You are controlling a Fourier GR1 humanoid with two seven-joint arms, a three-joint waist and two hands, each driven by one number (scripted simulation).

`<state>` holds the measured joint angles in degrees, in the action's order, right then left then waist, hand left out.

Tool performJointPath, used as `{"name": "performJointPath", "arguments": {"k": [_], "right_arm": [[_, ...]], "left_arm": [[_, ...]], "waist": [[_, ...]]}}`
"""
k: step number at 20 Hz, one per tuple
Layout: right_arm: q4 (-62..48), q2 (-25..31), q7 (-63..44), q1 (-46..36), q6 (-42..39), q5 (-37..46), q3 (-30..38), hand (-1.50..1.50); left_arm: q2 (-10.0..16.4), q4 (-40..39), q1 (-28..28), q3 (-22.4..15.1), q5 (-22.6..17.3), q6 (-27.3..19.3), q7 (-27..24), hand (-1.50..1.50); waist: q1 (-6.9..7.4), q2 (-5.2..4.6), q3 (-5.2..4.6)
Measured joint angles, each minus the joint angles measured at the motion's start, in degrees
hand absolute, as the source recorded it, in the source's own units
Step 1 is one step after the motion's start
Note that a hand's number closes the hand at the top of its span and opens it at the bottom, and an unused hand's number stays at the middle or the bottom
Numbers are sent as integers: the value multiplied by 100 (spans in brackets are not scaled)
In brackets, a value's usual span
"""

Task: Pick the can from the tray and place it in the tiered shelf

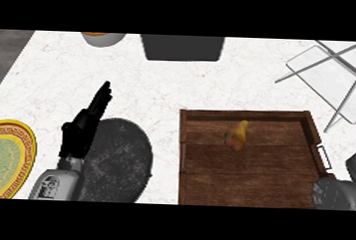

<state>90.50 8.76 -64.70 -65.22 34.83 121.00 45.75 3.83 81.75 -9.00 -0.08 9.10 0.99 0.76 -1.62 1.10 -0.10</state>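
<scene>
Sitting in the tray, the can lies untouched

The can (yellow-orange, small) lies tilted on the brown wooden tray, in its far half. The grey tiered shelf stands beyond the tray's far right corner.

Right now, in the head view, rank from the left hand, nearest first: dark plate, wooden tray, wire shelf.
1. Dark plate, just beside the left hand.
2. Wooden tray, to its right.
3. Wire shelf, far upper right.
</scene>
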Motion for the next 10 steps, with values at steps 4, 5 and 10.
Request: {"name": "performJointPath", "arguments": {"k": [4,5,10], "right_arm": [[1189,-543,90,301,-764,63,-44,-150],[1449,-620,127,386,-1004,70,-72,-150],[2893,-823,366,845,-2400,15,-540,-150]], "left_arm": [[11,17,17,23,-2,-14,49,0],[36,-4,28,45,4,-17,26,0],[48,77,88,16,-2,19,33,0]], "waist": [[-48,33,0],[-58,42,-1],[-4,48,-1]]}}
